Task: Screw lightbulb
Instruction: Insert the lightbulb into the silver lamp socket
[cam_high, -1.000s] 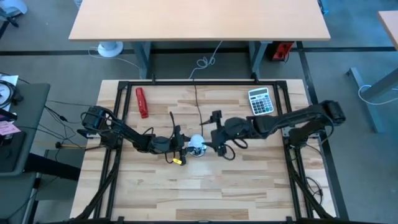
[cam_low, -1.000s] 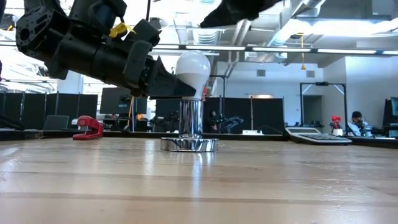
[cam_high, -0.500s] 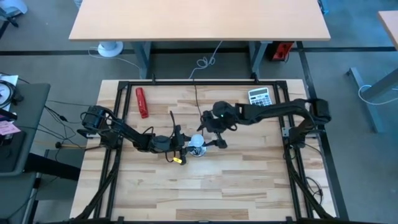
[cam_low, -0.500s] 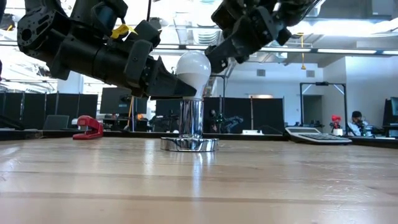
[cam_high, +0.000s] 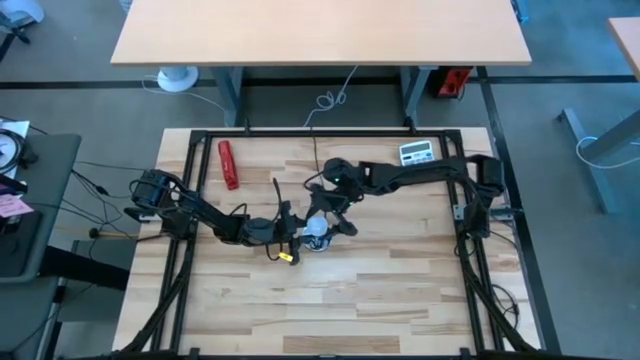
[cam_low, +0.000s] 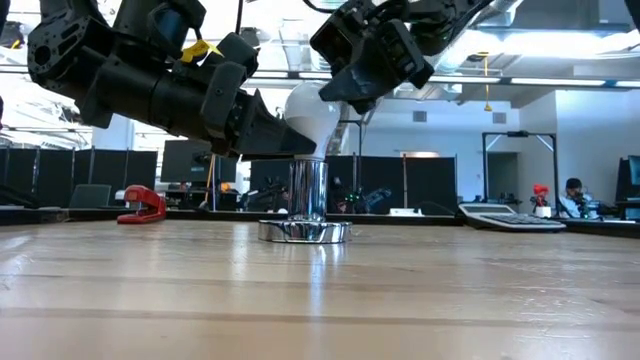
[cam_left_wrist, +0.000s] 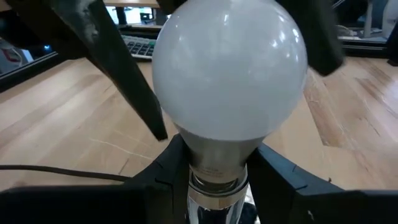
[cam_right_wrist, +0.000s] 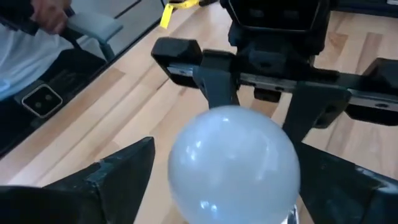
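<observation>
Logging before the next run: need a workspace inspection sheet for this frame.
Surface: wooden table, bare at the front.
Job's things: lightbulb upright in the metal socket.
Clutter: red stapler, calculator.
Grippers: left gripper, jaws beside the bulb's neck; right gripper above, jaws open around the globe.
Cables: black cord running to the far edge.
Surroundings: desk behind; person seated far off.

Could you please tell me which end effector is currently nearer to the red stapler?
The left. The left end effector is at the lightbulb's neck, on the red stapler's side; the right end effector comes in over the bulb from the opposite side.
</observation>
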